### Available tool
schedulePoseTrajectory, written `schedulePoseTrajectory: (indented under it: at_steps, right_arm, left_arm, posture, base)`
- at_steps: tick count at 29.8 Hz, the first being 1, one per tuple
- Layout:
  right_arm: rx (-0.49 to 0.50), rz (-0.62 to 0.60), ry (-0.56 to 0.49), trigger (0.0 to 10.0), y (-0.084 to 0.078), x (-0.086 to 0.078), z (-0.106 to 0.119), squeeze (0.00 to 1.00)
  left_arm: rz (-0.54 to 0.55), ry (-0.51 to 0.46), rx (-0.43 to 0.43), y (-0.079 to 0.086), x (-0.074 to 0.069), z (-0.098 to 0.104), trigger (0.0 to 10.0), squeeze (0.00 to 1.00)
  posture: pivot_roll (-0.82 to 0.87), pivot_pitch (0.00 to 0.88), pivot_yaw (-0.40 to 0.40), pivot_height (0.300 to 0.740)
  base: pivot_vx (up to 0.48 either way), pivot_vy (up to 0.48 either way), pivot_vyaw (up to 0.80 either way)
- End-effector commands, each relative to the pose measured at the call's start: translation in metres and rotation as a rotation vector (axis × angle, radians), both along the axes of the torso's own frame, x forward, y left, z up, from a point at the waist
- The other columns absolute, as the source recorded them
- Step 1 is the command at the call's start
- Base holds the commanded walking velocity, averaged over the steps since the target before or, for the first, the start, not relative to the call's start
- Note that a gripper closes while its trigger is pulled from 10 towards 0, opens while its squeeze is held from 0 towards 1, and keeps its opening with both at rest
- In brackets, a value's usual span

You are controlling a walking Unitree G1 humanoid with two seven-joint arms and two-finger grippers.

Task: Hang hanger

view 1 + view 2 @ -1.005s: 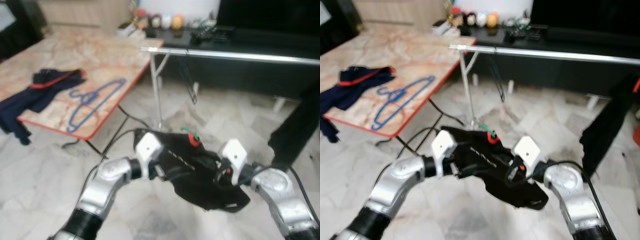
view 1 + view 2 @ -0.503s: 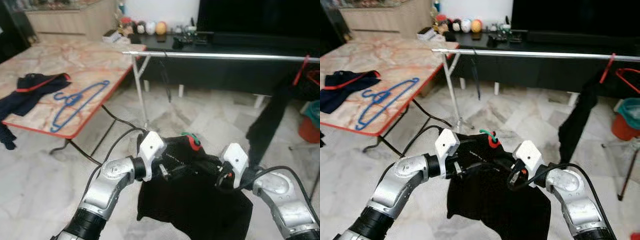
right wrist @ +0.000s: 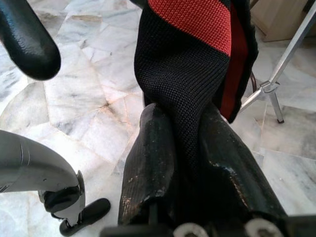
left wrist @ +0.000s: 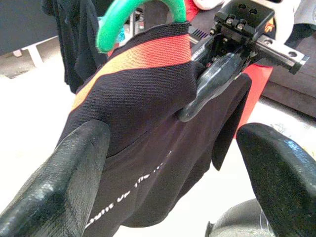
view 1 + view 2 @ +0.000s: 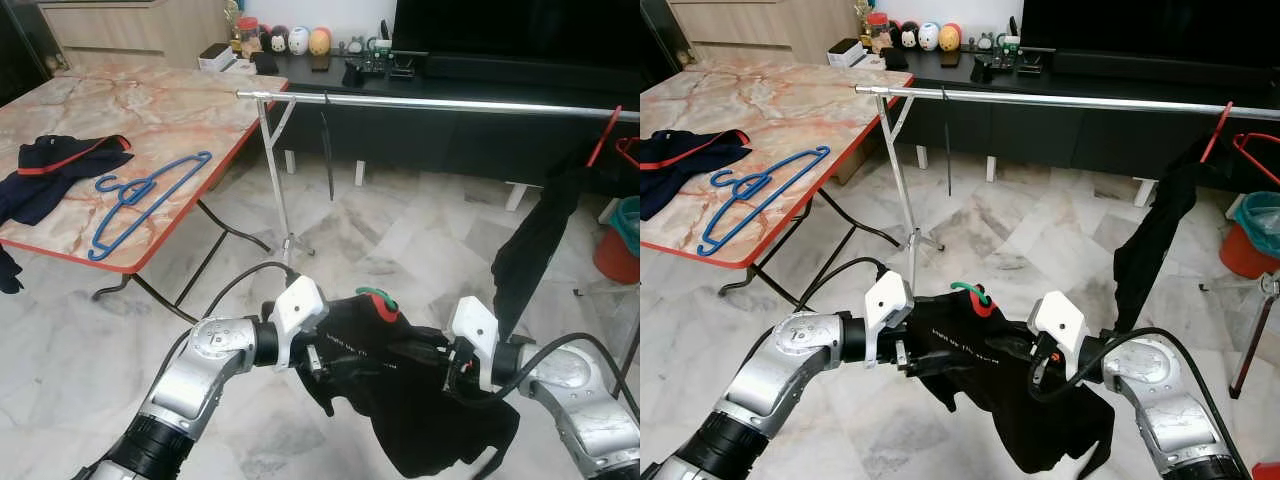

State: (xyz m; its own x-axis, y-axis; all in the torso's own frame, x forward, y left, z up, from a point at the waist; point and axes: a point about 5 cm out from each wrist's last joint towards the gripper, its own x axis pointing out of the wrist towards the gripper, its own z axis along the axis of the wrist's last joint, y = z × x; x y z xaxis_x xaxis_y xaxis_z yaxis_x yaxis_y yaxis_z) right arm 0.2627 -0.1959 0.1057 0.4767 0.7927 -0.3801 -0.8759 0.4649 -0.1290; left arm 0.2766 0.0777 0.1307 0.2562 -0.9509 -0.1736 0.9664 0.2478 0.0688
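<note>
The right end effector (image 3: 190, 163) is clamped on a fold of the black garment (image 5: 400, 370), with the cloth pinched between its two fingers. The left end effector (image 4: 168, 143) is spread wide, its fingers standing on either side of the same garment; whether either pad presses the cloth cannot be told. The garment is carried between the two arms, low and well short of the rail (image 5: 440, 103). The green hook of the hanger (image 5: 372, 294) sticks up from the red collar, and the rest of the hanger is hidden inside the cloth.

Several failures are likely from here. With only a fold of cloth pinched, the hanger could slide out of the neck or tip as it is raised, so that the hook would be turned away from the rail. The slack hem hanging beneath could be dragged or trodden on during the approach. A cable (image 5: 840, 275) looped near the left arm could be snagged.

On the rail a dark garment (image 5: 535, 250) is already hung toward the right end, and a thin dark strap (image 5: 326, 150) near the left upright (image 5: 278, 175); the free span between them would be the safer target. Well to the left stands a marble worktop (image 5: 180, 110), on which a blue hanger (image 5: 140, 195) and a navy garment (image 5: 55, 170) are laid. An orange bucket (image 5: 1250, 235) stands at the far right.
</note>
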Motion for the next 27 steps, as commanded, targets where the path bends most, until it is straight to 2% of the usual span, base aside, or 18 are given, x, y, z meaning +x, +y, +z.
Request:
schedulePoseTrajectory:
  at_steps: [1, 8, 14, 16, 19, 27]
  right_arm:
    - [0.007, 0.03, -0.023, 10.0, 0.002, 0.0, 0.007, 0.0]
    - [0.008, 0.067, -0.009, 10.0, 0.003, -0.003, 0.009, 0.0]
    - [0.015, 0.079, -0.009, 10.0, 0.005, -0.004, 0.01, 0.0]
    - [0.028, 0.101, -0.014, 10.0, 0.008, -0.004, 0.013, 0.0]
    - [0.033, 0.111, -0.021, 10.0, 0.01, -0.004, 0.016, 0.0]
    - [0.065, 0.17, -0.03, 10.0, 0.021, -0.008, 0.022, 0.0]
  left_arm:
    - [0.012, -0.078, 0.007, 0.001, 0.004, 0.01, 10.0, 1.0]
    - [0.048, -0.115, 0.025, 0.004, 0.011, 0.012, 10.0, 1.0]
    - [-0.032, -0.069, 0.041, 0.001, 0.003, 0.007, 10.0, 1.0]
    - [-0.057, -0.074, 0.083, 0.0, 0.002, 0.001, 10.0, 1.0]
    - [-0.082, -0.059, 0.091, -0.001, 0.0, 0.0, 10.0, 1.0]
    - [-0.096, -0.068, 0.105, -0.01, -0.001, -0.004, 10.0, 1.0]
  posture:
    - [0.03, 0.016, 0.032, 0.74]
    - [0.03, 0.017, 0.032, 0.74]
    - [0.03, 0.017, 0.033, 0.74]
    - [0.03, 0.016, 0.034, 0.74]
    - [0.03, 0.015, 0.035, 0.74]
    - [0.03, 0.011, 0.035, 0.74]
  base:
    - [0.0, 0.0, 0.0]
    - [0.0, 0.0, 0.0]
    - [0.0, 0.0, 0.0]
    - [0.0, 0.0, 0.0]
    - [0.0, 0.0, 0.0]
    - [0.0, 0.0, 0.0]
